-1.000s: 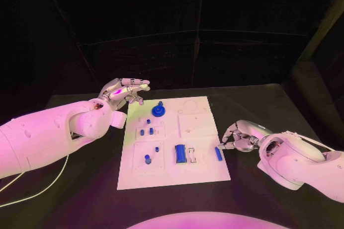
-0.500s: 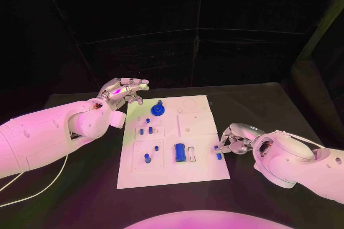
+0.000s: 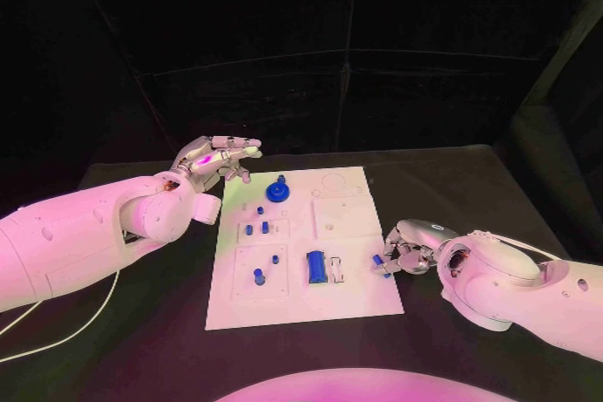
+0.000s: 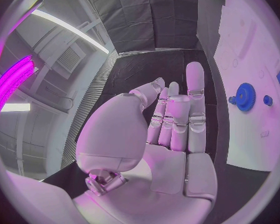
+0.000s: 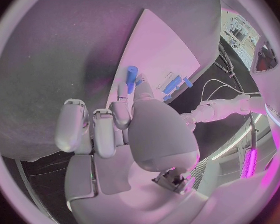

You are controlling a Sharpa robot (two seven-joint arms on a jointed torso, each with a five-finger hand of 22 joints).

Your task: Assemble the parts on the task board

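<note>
The white task board (image 3: 355, 293) lies mid-table. My right hand (image 3: 411, 248) is at its right edge and pinches a small blue peg (image 3: 377, 261); the right wrist view shows that peg (image 5: 131, 77) between the thumb and a fingertip of the right hand (image 5: 124, 129), on the board (image 5: 165, 50). My left hand (image 3: 216, 160) hovers off the board's far left corner, fingers extended and holding nothing, as the left hand (image 4: 171, 129) also appears from its wrist. A blue gear (image 3: 278, 192) (image 4: 244, 96) stands at the board's far end. A blue block (image 3: 317, 268) and several small blue pegs (image 3: 260, 228) sit on the board.
A white cable (image 3: 63, 332) runs over the black table at the near left. The table's far edge (image 3: 377, 153) lies behind the board, with dark curtains beyond it.
My right hand has moved in to the board's right edge and closed on the small blue peg that lay there. The left hand has stayed in place.
</note>
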